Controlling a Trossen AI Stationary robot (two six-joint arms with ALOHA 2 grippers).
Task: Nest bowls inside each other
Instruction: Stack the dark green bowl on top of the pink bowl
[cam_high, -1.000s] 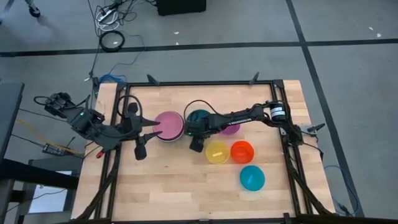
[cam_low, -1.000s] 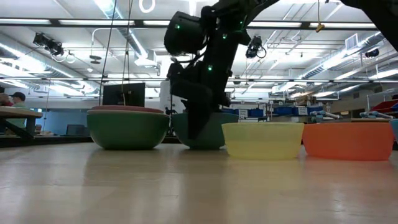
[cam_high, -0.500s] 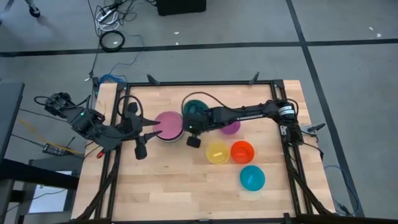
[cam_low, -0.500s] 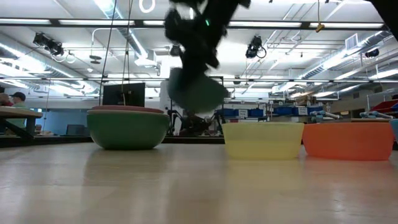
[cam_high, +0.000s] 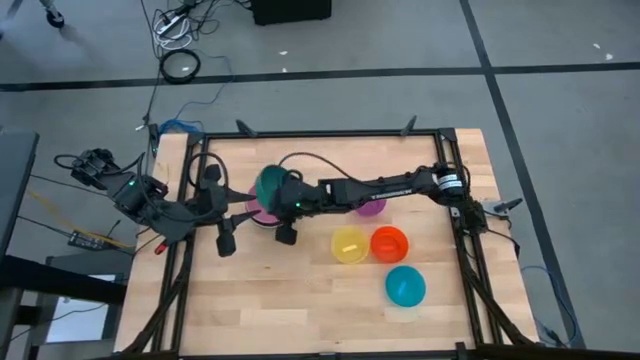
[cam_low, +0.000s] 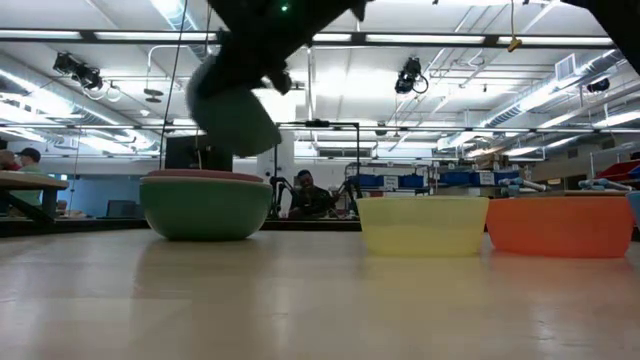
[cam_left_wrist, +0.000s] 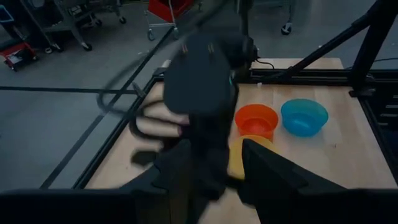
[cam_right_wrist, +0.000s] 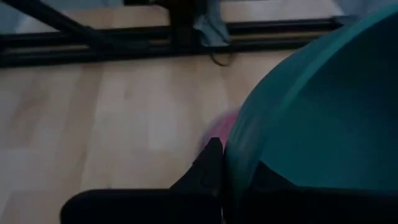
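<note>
My right gripper (cam_high: 289, 194) is shut on a teal bowl (cam_high: 271, 186) and holds it tilted in the air over the pink bowl (cam_high: 254, 211). In the low view the teal bowl (cam_low: 234, 106) hangs above a sage green bowl (cam_low: 205, 207), in which the pink one (cam_low: 200, 175) is nested. At the table's left, my left gripper (cam_high: 243, 204) stands open and points at the pink bowl. The purple (cam_high: 372, 206), yellow (cam_high: 349, 244), orange (cam_high: 389, 243) and light blue (cam_high: 405, 285) bowls rest on their bases on the table. My right gripper pinches the teal bowl's rim (cam_right_wrist: 231, 163), with one finger (cam_right_wrist: 210, 160) outside the wall and the other inside. It comes from the table's right, slanting down. The bowl is lifted clear of the table and tilted.
The wooden table (cam_high: 300, 310) has a black frame (cam_high: 330, 133) round its edges. The yellow, orange and light blue bowls crowd the right middle. Beyond the far edge, the low view shows a room with benches and a person (cam_low: 305, 192).
My right gripper has shut on the teal bowl's rim and lifted it off the table. It has carried the bowl up and toward the table's left, over the pink bowl. The bowl has tipped on the way.
</note>
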